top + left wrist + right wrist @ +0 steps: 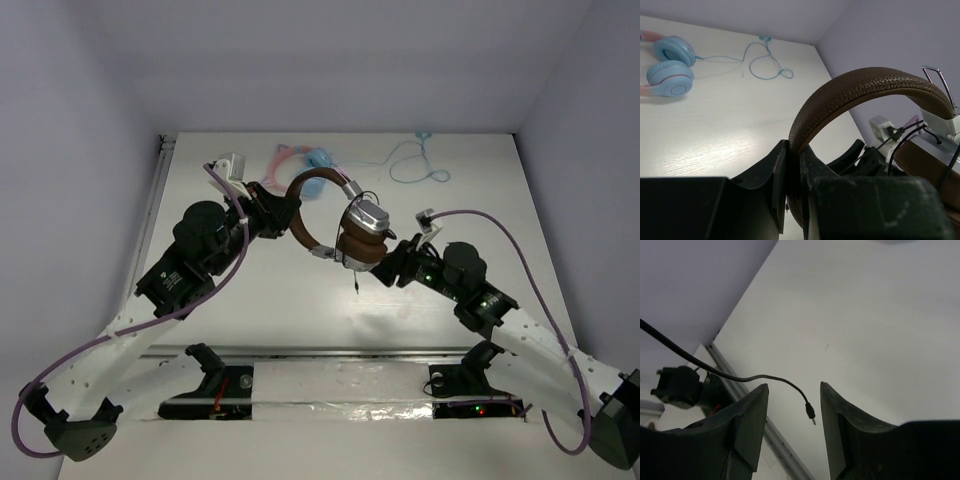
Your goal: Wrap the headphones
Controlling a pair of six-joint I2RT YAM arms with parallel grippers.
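The left gripper (792, 165) is closed tight on the middle of the brown headband of the headphones (865, 85), holding them above the table (250, 290). The right gripper (792, 387) sits just beside the ear cups with its jaws apart, gripping nothing. The black cable's plug (810, 412) hangs in the gap between them.

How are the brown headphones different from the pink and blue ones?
The brown headphones are held up by the headband in the left gripper; the pink and blue headphones lie on the table. The brown pair's black cable hangs in the air; the other's pale blue cable lies looped on the table. Both have a headband, two cups and a cable.
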